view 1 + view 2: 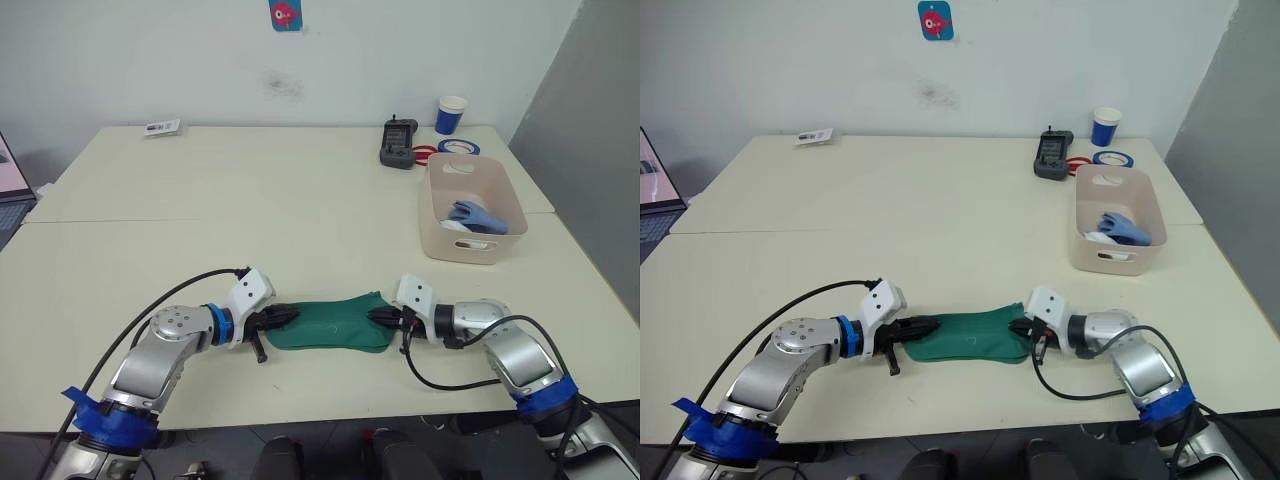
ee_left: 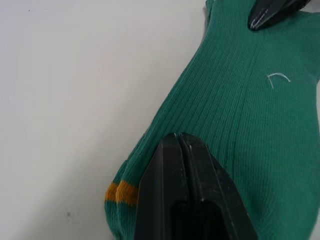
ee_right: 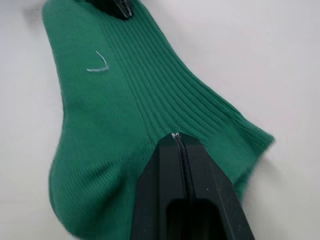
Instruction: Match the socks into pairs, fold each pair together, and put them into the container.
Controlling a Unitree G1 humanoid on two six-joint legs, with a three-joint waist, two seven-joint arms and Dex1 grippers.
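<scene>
A dark green sock lies flat near the table's front edge, stretched between my two grippers. I cannot tell whether a second one lies beneath it. My left gripper is shut on its left end, where a yellow-orange band marks the cuff. My right gripper is shut on the opposite end. The beige-pink container stands at the right of the table. It holds light blue socks on top of white fabric.
Behind the container are a blue-and-white paper cup, tape rolls and a black device. A small card lies at the far left corner. A laptop pokes in at the left edge.
</scene>
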